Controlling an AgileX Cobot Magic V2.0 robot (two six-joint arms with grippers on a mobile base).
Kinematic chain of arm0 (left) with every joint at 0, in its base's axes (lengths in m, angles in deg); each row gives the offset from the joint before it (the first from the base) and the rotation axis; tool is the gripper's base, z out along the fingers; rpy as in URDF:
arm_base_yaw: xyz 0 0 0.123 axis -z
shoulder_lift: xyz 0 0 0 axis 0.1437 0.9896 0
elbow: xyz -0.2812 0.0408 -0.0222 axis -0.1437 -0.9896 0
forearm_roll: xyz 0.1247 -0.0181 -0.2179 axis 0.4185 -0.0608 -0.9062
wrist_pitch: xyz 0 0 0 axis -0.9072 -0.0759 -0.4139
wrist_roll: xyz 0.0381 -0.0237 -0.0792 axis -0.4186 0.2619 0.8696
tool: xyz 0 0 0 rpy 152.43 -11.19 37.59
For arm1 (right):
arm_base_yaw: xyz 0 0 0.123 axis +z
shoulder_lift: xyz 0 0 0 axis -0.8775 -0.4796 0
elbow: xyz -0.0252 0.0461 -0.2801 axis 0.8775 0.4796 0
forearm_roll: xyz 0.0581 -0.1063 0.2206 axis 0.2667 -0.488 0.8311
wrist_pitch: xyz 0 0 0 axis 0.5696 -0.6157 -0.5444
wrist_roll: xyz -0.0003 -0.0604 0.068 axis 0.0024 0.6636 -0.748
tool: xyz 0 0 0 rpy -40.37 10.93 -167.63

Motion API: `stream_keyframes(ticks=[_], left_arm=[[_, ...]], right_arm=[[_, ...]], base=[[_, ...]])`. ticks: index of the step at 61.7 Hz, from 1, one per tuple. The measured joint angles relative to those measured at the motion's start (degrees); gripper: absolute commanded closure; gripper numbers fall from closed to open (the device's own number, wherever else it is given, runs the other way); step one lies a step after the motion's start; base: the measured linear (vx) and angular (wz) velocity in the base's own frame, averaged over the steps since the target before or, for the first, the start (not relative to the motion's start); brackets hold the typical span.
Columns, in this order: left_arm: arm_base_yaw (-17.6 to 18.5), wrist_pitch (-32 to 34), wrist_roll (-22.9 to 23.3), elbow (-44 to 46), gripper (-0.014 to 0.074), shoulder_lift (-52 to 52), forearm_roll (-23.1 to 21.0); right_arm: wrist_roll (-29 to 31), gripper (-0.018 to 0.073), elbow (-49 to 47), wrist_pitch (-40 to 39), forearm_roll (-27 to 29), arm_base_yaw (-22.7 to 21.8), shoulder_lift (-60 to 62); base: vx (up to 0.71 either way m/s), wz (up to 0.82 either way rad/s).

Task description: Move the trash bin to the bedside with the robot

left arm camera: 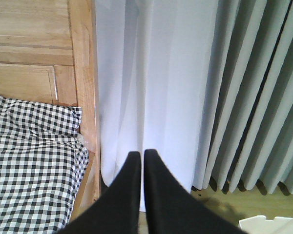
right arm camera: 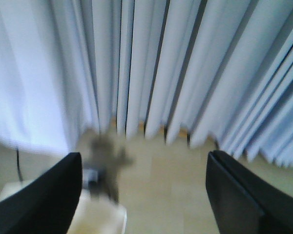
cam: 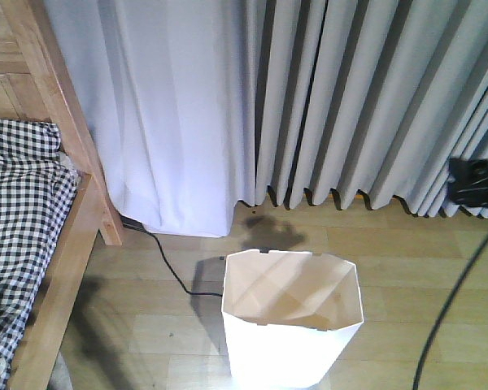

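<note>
The white trash bin [cam: 291, 321] stands upright on the wood floor at the bottom middle of the front view, empty inside. The bed with its light wooden frame [cam: 65, 268] and black-and-white checked bedding [cam: 20, 219] is at the left, about a bin's width from the bin. In the left wrist view my left gripper [left arm camera: 140, 155] is shut and empty, pointing at the white curtain beside the bed frame [left arm camera: 83, 73]; the bin's rim [left arm camera: 271, 225] shows at the bottom right. In the blurred right wrist view my right gripper [right arm camera: 144, 161] is open wide and empty above the floor, with the bin's rim [right arm camera: 105, 222] at its lower left.
White and grey curtains [cam: 309, 97] hang across the back. A black cable [cam: 167, 264] runs on the floor from under the curtain to behind the bin. A black arm part [cam: 478, 185] and a thin black cable [cam: 455, 301] are at the right edge.
</note>
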Motion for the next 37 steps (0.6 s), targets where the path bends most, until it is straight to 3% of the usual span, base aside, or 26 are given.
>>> stream_keyframes(ticks=[20,37], left_arm=[[0.0,0.0,0.0,0.0,0.0602,0.0,0.0],[0.0,0.0,0.0,0.0,0.0602,0.0,0.0]], right_arm=[[-5.8,0.0049,10.2,-0.1,2.6,0.0,31.2],[-6.2,0.0075,19.7,-0.1,2.6,2.5,50.0]], base=[[0.0,0.0],[0.0,0.0]])
